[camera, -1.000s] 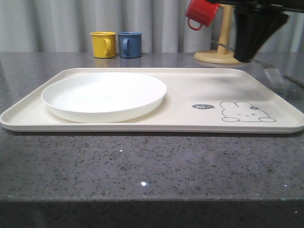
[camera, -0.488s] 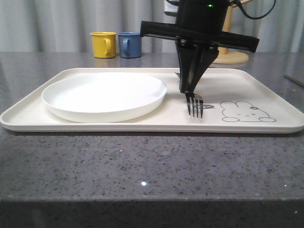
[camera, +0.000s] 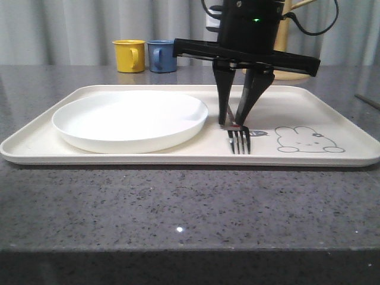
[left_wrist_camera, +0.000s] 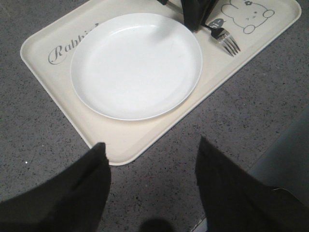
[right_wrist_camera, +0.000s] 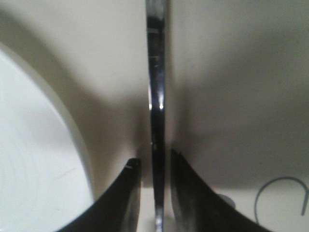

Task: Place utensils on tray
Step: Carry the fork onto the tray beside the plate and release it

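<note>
Front view, left to right. A yellow cup and a blue cup stand side by side at the back of the grey stone surface, behind the tray. A round white plate lies on the left half of the tray. Just right of the plate, the right hand reaches down from above, its two fingers slightly parted on either side of the fork. The fork lies on the tray floor between the plate and the rabbit drawing, tines toward the camera.

In the right wrist view the fork handle runs between the fingertips with a thin gap on each side; the hand appears released, though the gap is narrow and contact cannot be fully ruled out.

In the left wrist view the left hand hangs above the surface near the tray's edge, fingers wide apart and holding nothing.
</note>
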Robot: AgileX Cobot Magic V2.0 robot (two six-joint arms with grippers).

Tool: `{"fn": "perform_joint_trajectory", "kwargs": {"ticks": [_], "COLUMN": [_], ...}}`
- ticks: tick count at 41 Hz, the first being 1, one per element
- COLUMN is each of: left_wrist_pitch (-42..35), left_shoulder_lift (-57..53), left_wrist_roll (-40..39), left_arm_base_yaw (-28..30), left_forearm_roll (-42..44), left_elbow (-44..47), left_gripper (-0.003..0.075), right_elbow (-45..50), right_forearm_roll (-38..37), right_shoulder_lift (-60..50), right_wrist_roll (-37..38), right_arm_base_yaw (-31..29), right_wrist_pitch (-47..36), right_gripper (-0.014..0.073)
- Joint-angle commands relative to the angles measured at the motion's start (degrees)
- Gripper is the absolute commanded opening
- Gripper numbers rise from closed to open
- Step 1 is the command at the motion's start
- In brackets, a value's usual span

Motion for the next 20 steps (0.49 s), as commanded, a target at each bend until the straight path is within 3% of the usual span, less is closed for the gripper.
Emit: {"fn": "perform_joint_trajectory", "kwargs": {"ticks": [1, 12, 20], "left_wrist_pitch": [-3.7, -3.7, -3.7], "left_shoulder_lift": [-0.3, -0.3, -0.3], "left_wrist_roll": [-0.6, -0.6, -0.6], "left_arm_base_yaw": [-0.5, -0.5, -0.5], "left_forearm_roll": [-0.5, -0.5, -0.5], "left_elbow": [-1.4, -1.4, -1.4], "left_gripper": [0.0388, 0.0388, 0.0388], "right_elbow": [-1.7, -0.1, 7.0], "right_forearm_roll": [-1.3, -13.1, -14.4], "right_shoulder_lift": [-4.9, -13.7, -21.3], "right_wrist_roll": [-3.5, -8.1, -14.3], "right_arm_base_yaw": [-0.1, -0.9, -8.8], "right_wrist_pitch": [3.9, 6.3, 6.3], "right_gripper": [0.0236, 0.0236, 0.0236]}}
